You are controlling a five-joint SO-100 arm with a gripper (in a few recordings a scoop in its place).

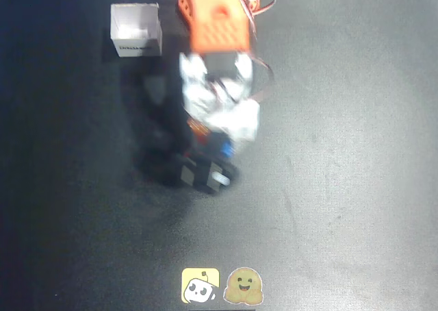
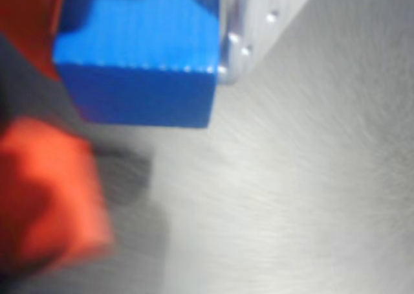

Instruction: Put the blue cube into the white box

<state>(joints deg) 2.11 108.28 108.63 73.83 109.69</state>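
The fingers [image 1: 222, 150] are clamped on the blue cube [image 2: 139, 61], lifted off the surface [image 1: 342, 188]; carrying it to the white box [image 1: 136, 30] remains.

Hobby robotics bench or lab setup. Dark matte tabletop [image 1: 356, 160] fills the overhead view. Orange 3D-printed arm [image 1: 217, 16] with exposed wiring. Two small cartoon stickers, one yellow square [image 1: 200, 285] and one smiling face [image 1: 244, 287], lie well below the arm at the table's near edge.
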